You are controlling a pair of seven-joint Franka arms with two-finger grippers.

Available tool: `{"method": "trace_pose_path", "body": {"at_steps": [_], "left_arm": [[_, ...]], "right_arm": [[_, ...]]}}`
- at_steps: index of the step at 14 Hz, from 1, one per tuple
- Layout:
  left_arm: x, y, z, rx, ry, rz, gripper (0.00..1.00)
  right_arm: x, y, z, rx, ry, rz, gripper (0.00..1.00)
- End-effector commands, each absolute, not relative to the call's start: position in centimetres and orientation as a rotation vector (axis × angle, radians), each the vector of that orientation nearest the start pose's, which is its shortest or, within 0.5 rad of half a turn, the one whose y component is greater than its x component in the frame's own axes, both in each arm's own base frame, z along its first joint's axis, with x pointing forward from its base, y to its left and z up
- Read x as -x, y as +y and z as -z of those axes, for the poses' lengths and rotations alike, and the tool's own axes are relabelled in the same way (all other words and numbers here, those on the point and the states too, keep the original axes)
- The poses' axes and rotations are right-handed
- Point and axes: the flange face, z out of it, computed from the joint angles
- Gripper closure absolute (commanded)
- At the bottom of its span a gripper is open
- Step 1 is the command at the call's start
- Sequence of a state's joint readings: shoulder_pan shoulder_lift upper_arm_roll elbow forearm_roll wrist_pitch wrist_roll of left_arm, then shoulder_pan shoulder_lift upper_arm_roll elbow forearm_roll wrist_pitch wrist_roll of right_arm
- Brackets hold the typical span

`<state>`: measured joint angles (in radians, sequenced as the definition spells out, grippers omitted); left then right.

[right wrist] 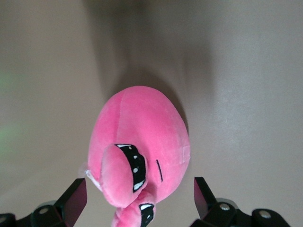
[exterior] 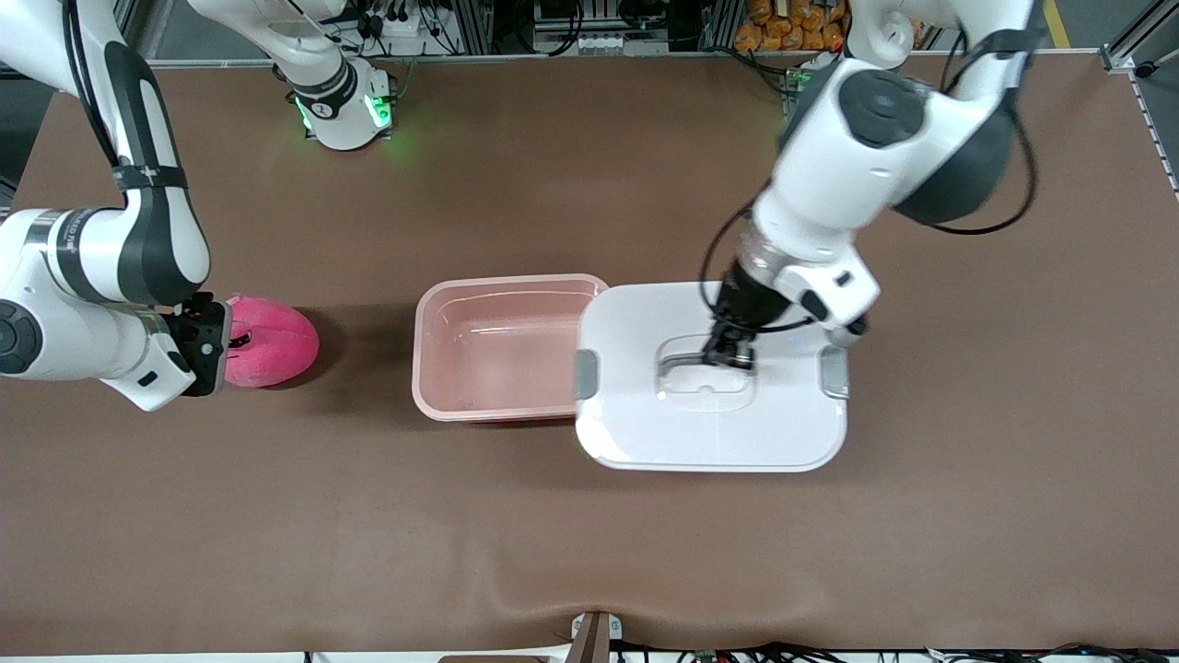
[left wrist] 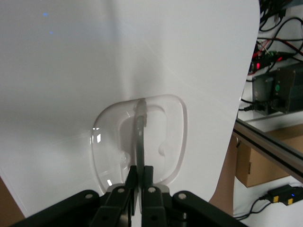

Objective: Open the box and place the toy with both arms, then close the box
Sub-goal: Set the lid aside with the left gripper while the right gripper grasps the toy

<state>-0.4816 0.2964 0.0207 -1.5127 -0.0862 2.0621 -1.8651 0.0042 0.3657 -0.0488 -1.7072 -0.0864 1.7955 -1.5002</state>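
Toy [right wrist: 139, 151] below wide right fingers [right wrist: 75, 201]; left fingers [left wrist: 147, 182] clamp lid handle [left wrist: 140, 137].

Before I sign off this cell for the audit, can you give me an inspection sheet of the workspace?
Surface: brown table, rippled at the near edge.
Job's things: box open and empty; lid overlapping its rim at the left arm's end; toy on the table toward the right arm's end.
Clutter: nothing seen.
Hands: left hand shut on the lid's handle; right hand open, above the toy.
Cables: black cables looped along the left arm.
Surroundings: aluminium framing and electronics past the table.
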Motion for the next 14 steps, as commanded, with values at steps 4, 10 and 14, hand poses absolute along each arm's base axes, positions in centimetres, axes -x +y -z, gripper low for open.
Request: {"method": "trace_pose_path", "body": {"at_steps": [4, 10, 14], "left_arm": [[-62.4, -20.2, -50.2, 2.62, -2.159, -0.022, 1.0], [-65.4, -12.9, -47.1, 2.641, -2.2, -0.123, 1.0], [-65.9, -13.0, -45.8, 2.632, -2.199, -0.113, 1.0]], "right_arm": [[-58.3, -3.7, -35.6, 2.169, -2.086, -0.379, 0.0], [-57.1, -3.8, -32.6, 2.144, -2.185, -0.292, 0.15], [-57.1, -3.9, -32.5, 2.105, -2.234, -0.273, 0.59]]}}
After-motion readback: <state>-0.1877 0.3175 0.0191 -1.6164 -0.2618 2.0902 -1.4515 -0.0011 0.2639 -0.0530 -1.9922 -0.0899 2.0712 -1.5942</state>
